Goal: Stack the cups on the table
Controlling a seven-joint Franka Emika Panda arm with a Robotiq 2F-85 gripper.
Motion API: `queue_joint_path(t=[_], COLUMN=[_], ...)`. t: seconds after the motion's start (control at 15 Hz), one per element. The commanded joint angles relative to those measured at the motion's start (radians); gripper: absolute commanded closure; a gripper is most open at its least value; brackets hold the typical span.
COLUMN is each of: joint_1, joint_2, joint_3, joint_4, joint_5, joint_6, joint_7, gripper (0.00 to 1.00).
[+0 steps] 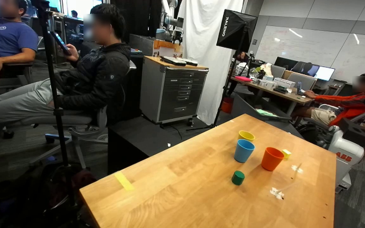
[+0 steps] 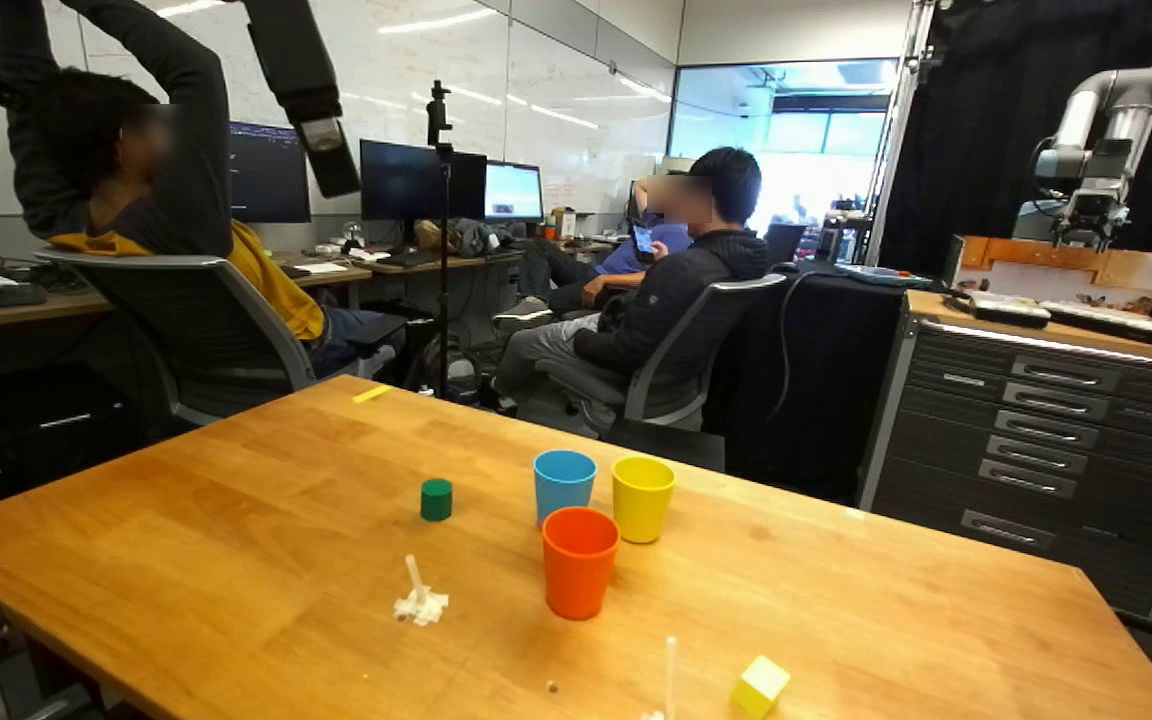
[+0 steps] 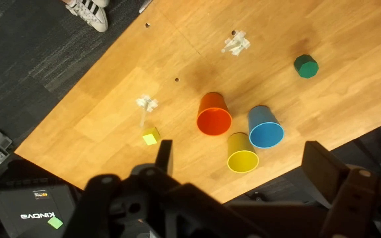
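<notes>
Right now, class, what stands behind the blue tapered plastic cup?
In an exterior view, a yellow tapered plastic cup: its rim shows; the blue cup hides its base.

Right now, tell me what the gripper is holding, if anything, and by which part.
Nothing is held: the gripper is wide open in the wrist view, and the blue cup, orange-red cup and yellow cup all stand on the table.

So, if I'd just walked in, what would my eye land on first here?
Probably the bright trio on the light-brown table: the orange-red cup, the blue cup and the yellow cup, standing upright close together. After that, perhaps the robot's dark hand, open along the bottom of the wrist view. The dark green block stands off from the trio, toward that view's upper right.
</notes>
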Motion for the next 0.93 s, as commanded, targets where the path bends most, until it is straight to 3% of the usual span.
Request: queue_joint_path(t=[0.0, 0.67, 0.87], joint_1=[0.006, -0.013, -0.064], joint_2=[0.0, 0.045, 0.119], joint_3=[0.0, -0.017, -0.053], joint_4=[0.003, 0.012, 0.047], joint_5=[0.001, 0.005, 0.025], joint_6=[-0.002, 0.049, 0.173], joint_7=[-0.001, 0.013, 0.061], gripper=[0.0, 0.0, 0.0])
